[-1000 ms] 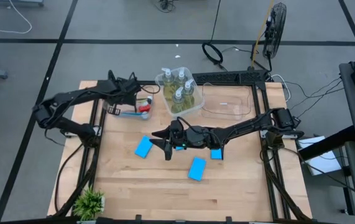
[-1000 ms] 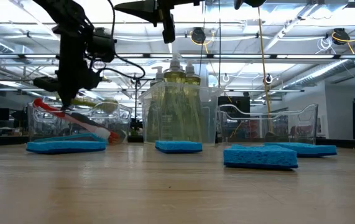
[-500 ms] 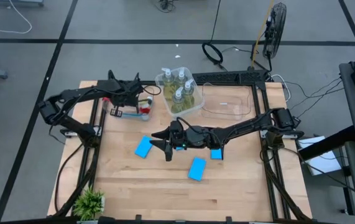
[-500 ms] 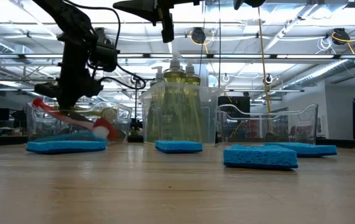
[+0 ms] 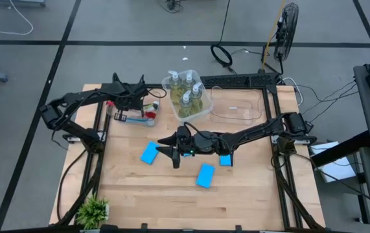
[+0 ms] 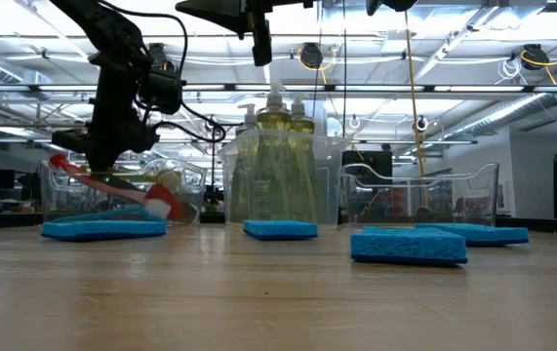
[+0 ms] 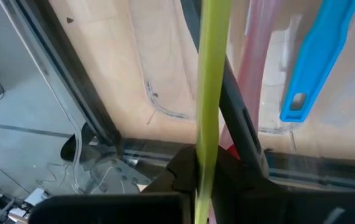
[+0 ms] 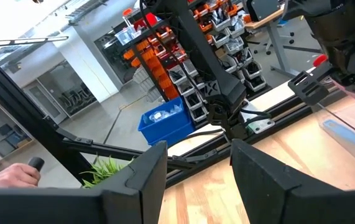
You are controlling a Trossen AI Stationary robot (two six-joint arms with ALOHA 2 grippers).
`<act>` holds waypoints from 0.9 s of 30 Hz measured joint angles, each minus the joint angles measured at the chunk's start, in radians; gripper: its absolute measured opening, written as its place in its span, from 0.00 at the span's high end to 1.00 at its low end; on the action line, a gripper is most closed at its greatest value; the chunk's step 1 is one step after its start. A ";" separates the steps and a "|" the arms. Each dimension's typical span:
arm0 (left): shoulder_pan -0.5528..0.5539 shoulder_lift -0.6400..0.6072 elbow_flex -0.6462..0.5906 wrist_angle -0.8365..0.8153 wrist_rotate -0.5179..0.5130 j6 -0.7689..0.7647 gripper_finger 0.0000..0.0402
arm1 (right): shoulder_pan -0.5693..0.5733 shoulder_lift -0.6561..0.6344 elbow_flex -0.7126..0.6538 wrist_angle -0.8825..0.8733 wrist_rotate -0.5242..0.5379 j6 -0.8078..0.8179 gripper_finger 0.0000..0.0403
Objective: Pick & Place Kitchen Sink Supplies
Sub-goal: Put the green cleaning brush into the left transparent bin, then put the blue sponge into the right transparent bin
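Clear bin (image 5: 133,113) at the bench's (image 5: 172,194) back left, seen from above, with the left hand (image 5: 147,103) over it; soap bottles (image 5: 186,90) in the middle bin (image 5: 169,83); right hand (image 5: 173,152) raised mid-bench, half open, empty, among blue sponges (image 5: 205,175). From bench level: red brush (image 6: 112,185) slanting inside that left bin, sponges flat in front. Through the left wrist: clamped shut on the yellow-green brush (image 7: 211,93), blue brush (image 7: 317,56) beside it.
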 joint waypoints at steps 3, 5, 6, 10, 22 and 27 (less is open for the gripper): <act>0.000 0.000 0.000 0.002 -0.022 -0.003 0.90 | 0.000 0.000 0.000 0.000 0.000 0.000 0.59; 0.000 0.000 0.000 0.003 -0.023 -0.003 0.89 | 0.000 0.000 0.000 0.000 0.000 0.000 0.59; 0.000 0.000 0.000 0.002 -0.023 -0.006 0.88 | 0.000 0.000 0.000 0.000 0.000 -0.002 0.59; 0.000 0.000 0.000 0.004 -0.028 -0.031 0.87 | 0.000 0.000 0.000 0.000 0.000 -0.004 0.59; 0.000 0.000 0.000 0.054 -0.071 -0.095 0.77 | 0.000 0.000 0.000 0.000 0.001 -0.011 0.59; 0.000 -0.001 0.000 0.054 -0.083 -0.109 0.62 | 0.000 0.000 0.000 0.000 0.001 -0.011 0.59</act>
